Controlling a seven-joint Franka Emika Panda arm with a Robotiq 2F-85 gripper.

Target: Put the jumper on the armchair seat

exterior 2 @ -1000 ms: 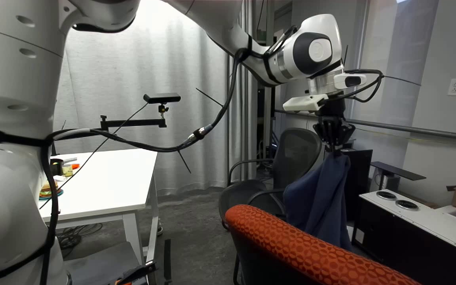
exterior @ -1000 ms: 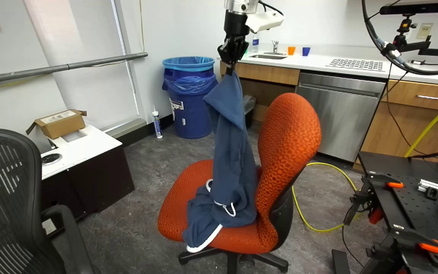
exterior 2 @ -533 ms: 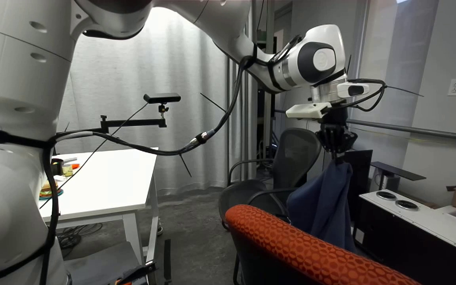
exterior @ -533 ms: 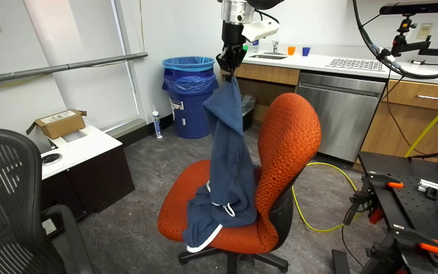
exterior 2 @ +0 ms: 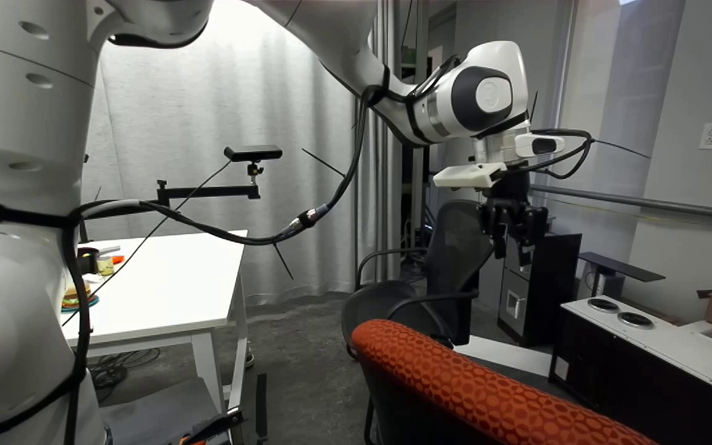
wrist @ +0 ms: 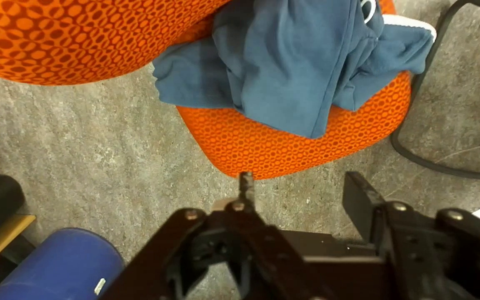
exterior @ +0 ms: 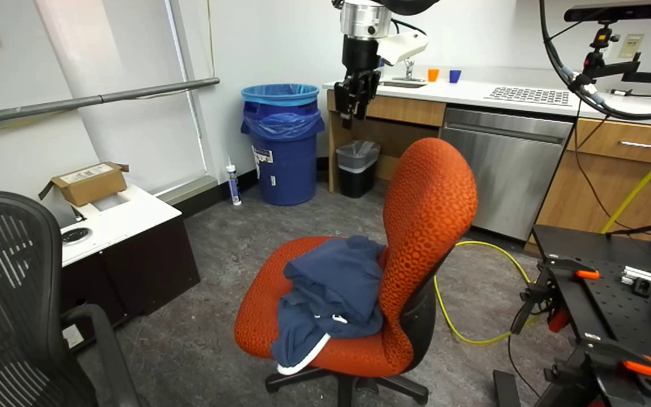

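The navy-blue jumper (exterior: 334,282) lies in a crumpled heap on the orange armchair seat (exterior: 260,311), close against the backrest, with a white-edged part at the seat's near rim. In the wrist view the jumper (wrist: 294,66) covers much of the seat (wrist: 261,146), and one piece pokes past its side. My gripper (exterior: 352,120) hangs well above the heap, apart from it. Its fingers stand apart with only floor between them in the wrist view (wrist: 298,181). The orange backrest hides the jumper in an exterior view where the gripper (exterior 2: 512,250) also shows open.
The tall orange backrest (exterior: 430,226) rises beside the jumper, below the gripper. A black mesh chair (exterior: 14,294) stands nearby. Behind are a blue bin (exterior: 286,164), a small black bin (exterior: 357,178) and a counter with a sink (exterior: 404,85). A white table (exterior 2: 177,284) is near the arm's base.
The gripper has let go of the jumper and its fingers have spread. The jumper's raised end has dropped from the fingertips onto the seat. The arm has shifted slightly.
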